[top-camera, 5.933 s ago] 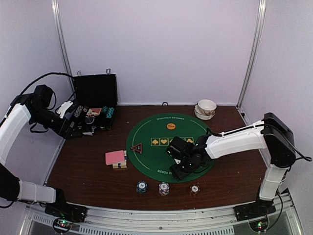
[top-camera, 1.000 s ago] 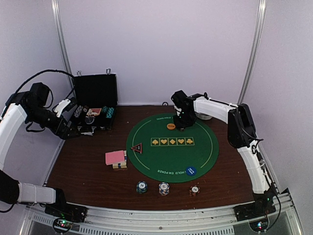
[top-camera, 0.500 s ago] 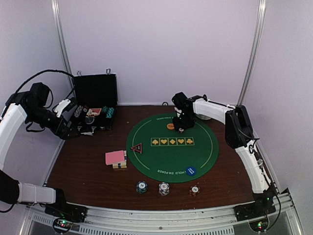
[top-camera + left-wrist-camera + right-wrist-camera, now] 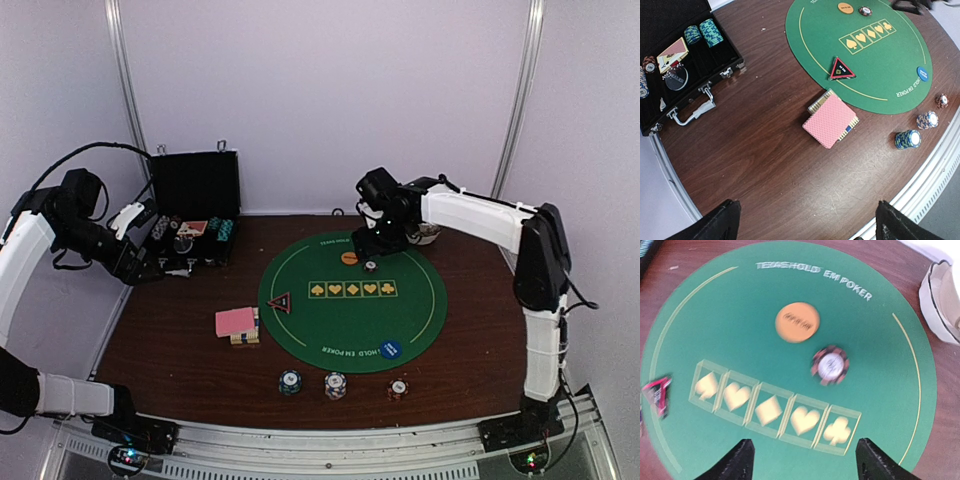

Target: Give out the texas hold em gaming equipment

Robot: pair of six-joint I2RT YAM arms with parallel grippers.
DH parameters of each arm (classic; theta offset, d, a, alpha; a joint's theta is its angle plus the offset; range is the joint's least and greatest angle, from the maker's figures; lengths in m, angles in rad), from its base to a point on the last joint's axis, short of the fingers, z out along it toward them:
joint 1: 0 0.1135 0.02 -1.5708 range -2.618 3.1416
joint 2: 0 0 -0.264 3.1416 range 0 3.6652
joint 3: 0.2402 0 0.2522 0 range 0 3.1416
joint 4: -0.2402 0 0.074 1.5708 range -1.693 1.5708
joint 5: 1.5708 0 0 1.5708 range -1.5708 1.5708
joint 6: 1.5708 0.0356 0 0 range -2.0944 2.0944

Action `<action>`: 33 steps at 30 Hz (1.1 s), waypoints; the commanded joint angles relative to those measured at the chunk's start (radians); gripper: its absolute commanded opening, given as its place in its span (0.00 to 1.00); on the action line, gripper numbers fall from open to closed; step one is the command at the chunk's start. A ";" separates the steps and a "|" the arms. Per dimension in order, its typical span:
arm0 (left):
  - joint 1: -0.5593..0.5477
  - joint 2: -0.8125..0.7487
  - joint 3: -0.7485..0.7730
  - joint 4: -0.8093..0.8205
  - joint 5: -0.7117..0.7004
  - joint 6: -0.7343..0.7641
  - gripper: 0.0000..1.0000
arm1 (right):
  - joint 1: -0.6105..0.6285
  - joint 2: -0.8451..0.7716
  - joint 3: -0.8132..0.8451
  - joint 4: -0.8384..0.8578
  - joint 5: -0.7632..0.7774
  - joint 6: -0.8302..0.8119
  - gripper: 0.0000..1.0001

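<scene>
A single red-edged poker chip [image 4: 830, 365] lies on the green mat [image 4: 715, 330] just beside the orange disc [image 4: 797, 322]; in the top view the chip [image 4: 370, 265] is at the mat's far side. My right gripper [image 4: 805, 465] hovers above it, open and empty, also seen from above [image 4: 366, 243]. The blue disc [image 4: 391, 350], triangular marker [image 4: 279, 302] and pink-backed cards [image 4: 237, 322] lie nearer. Three chip stacks [image 4: 335, 385] line the front. My left gripper [image 4: 807, 230] is open and empty, high over the table's left, next to the case [image 4: 150, 265].
The open black case [image 4: 190, 215] at the back left holds more chips [image 4: 705, 32] and cards. Stacked white bowls [image 4: 940, 305] stand off the mat's far right edge, close to my right arm.
My right gripper has opened and let go of a chip, leaving it on the mat beside the orange disc, then drawn up and back. The left arm has not moved.
</scene>
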 commanded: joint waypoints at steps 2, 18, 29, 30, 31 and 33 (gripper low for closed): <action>0.007 -0.012 0.024 -0.007 0.002 0.022 0.98 | 0.165 -0.273 -0.311 0.033 0.057 0.043 0.77; 0.007 -0.011 0.014 -0.005 -0.001 0.012 0.98 | 0.517 -0.651 -0.891 0.018 -0.012 0.300 0.89; 0.006 -0.026 0.002 -0.006 -0.016 0.010 0.98 | 0.535 -0.566 -0.980 0.113 -0.103 0.302 0.84; 0.007 -0.028 0.001 -0.005 -0.016 0.010 0.98 | 0.535 -0.560 -0.985 0.118 -0.105 0.302 0.82; 0.007 -0.028 0.000 -0.006 -0.018 0.010 0.98 | 0.534 -0.556 -0.989 0.123 -0.107 0.303 0.80; 0.007 -0.026 -0.001 -0.006 -0.018 0.011 0.98 | 0.534 -0.546 -0.999 0.131 -0.109 0.306 0.77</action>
